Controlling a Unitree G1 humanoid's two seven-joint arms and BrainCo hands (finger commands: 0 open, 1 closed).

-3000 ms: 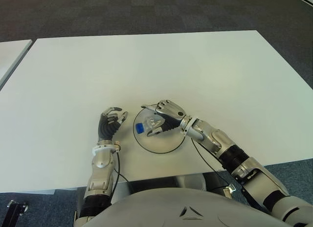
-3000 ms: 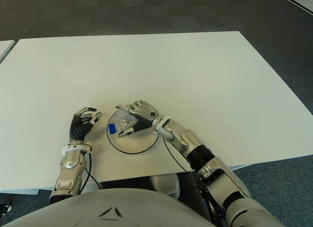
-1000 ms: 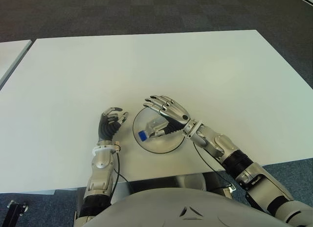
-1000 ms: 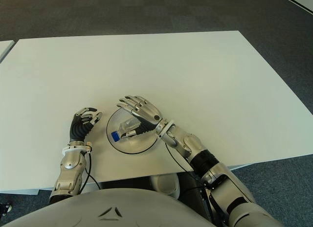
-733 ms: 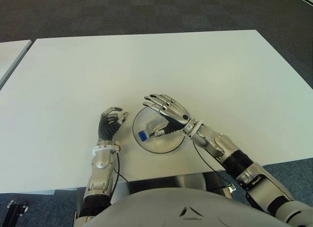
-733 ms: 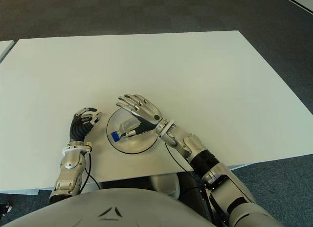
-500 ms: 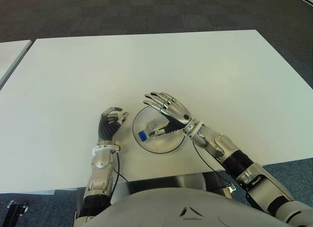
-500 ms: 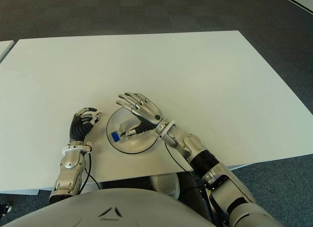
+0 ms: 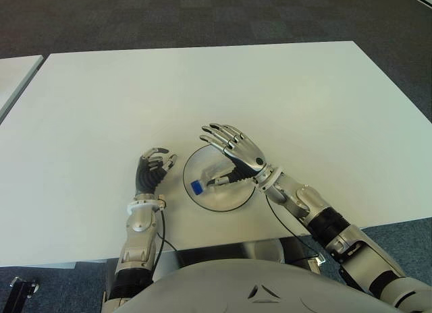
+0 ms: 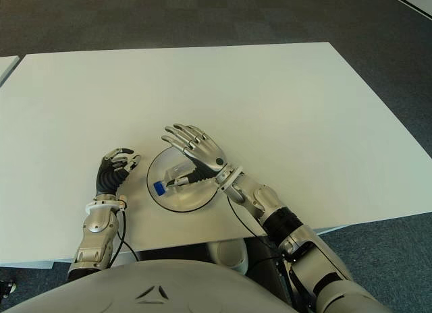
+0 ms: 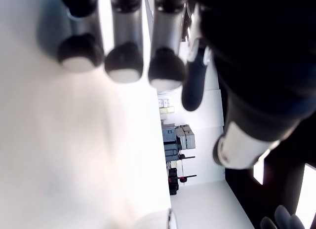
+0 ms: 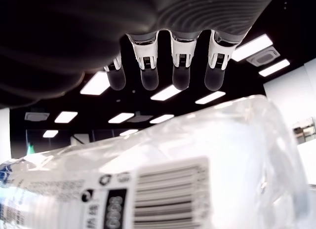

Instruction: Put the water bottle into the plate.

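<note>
A clear water bottle [image 9: 208,179] with a blue cap [image 9: 195,187] lies on its side inside the round plate [image 9: 226,206], cap toward my left. My right hand [image 9: 224,153] hovers over the plate's right half, fingers spread flat and holding nothing, thumb close by the bottle's body. In the right wrist view the bottle's barcode label [image 12: 163,187] fills the frame under the straight fingers [image 12: 180,73]. My left hand [image 9: 152,170] shows just left of the plate, fingers curled on nothing.
The white table [image 9: 202,90] stretches wide beyond the plate, and its near edge [image 9: 67,262] runs close behind both hands. A second table's corner [image 9: 13,73] shows at the far left. Dark carpet surrounds them.
Three seconds ago my right hand was shut on the bottle above the plate. It has since let go and spread open, rising slightly; the bottle lies in the plate. Left hand unmoved.
</note>
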